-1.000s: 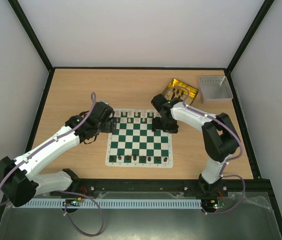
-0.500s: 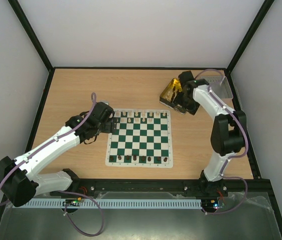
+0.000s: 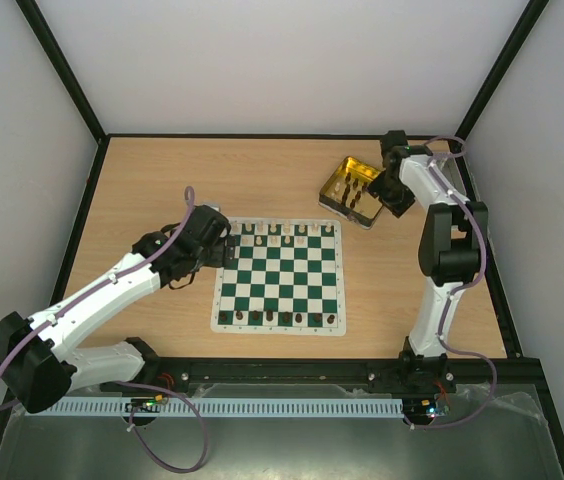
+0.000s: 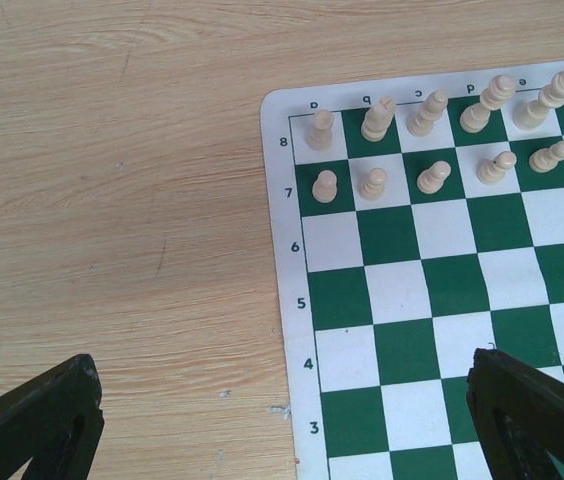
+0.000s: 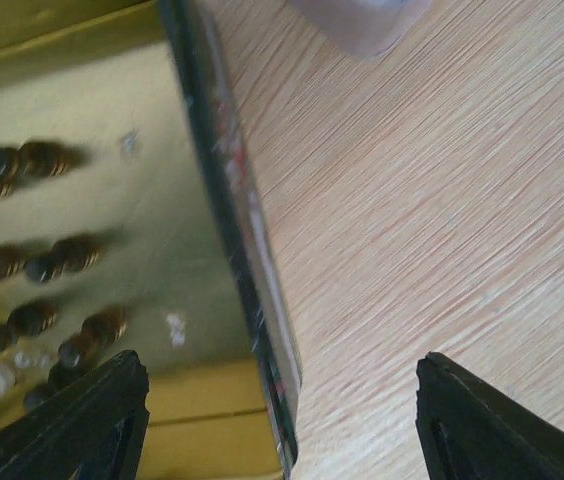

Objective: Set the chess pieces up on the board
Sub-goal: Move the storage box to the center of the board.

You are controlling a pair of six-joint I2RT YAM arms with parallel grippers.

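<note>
Your right hand (image 5: 280, 420) has swung from board (image 3: 277, 285) to gold tray (image 3: 334, 195), spread and empty; left hand (image 4: 282, 425) gapes empty. Cream ranks (image 4: 432, 175) look almost set; dark pieces (image 5: 52, 255) wait in tray

- The board (image 3: 278, 282): dark green and white checks, with a white border carrying black letters and numbers.
- Chess pieces (image 4: 432, 178) on the board's far two rows: pale cream. Those on its near row: dark brown.
- Tray (image 5: 157, 205) beyond the board's far right corner: shiny gold, with dark brown pieces inside.
- Table (image 4: 112, 200) around the board: light wood grain.
- Left arm (image 3: 112, 288) and right arm (image 3: 432, 190): white shells, black joints, lilac cables.
</note>
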